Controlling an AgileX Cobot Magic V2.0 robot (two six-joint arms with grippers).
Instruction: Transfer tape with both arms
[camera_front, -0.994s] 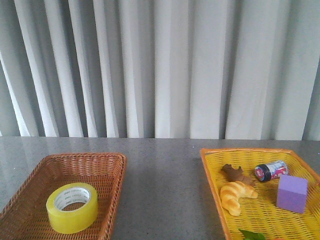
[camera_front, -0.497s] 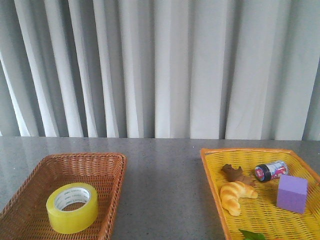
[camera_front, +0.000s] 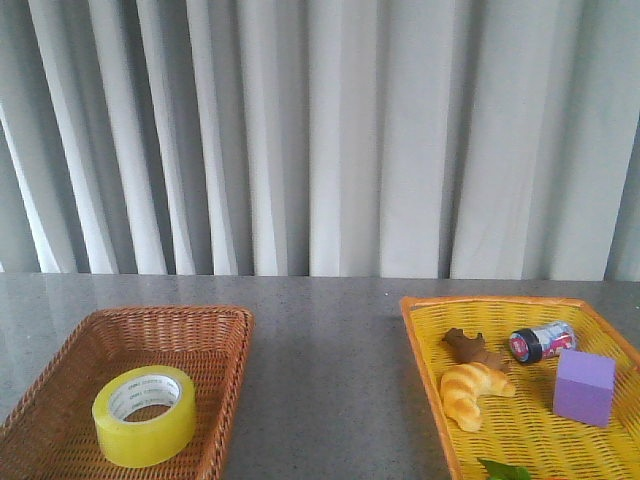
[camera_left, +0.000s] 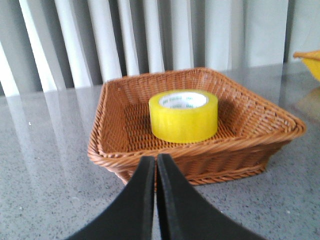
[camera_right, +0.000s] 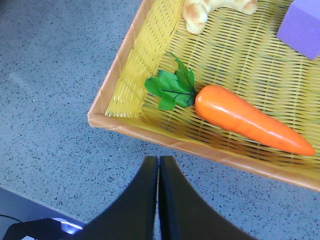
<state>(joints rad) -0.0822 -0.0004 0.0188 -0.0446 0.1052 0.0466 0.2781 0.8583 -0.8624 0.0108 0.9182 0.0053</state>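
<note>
2 baskets sit on the grey table (camera_front: 320, 340): a brown basket (camera_front: 215, 322) toward the left edge and a yellow basket (camera_front: 425, 345) toward the right edge, well apart. The tape (camera_front: 145, 414) lies flat in the brown basket, its core axis upright and the hole facing up, touching nothing but the weave. The left gripper (camera_left: 155, 167) hovers over the table just outside that basket's near rim, its fingers pressed together with nothing between them; the tape lies straight ahead of it, beyond the rim, so the left arm is clearly the nearer 1 and would likely need to part its fingers and go over the rim. The right gripper (camera_right: 158, 167) is likewise closed and empty, outside the yellow basket's near corner. That basket holds a croissant (camera_front: 473, 391), a purple block (camera_front: 584, 386), a small can (camera_front: 541, 341), a brown piece (camera_front: 470, 347) and a carrot (camera_right: 247, 119).
</note>
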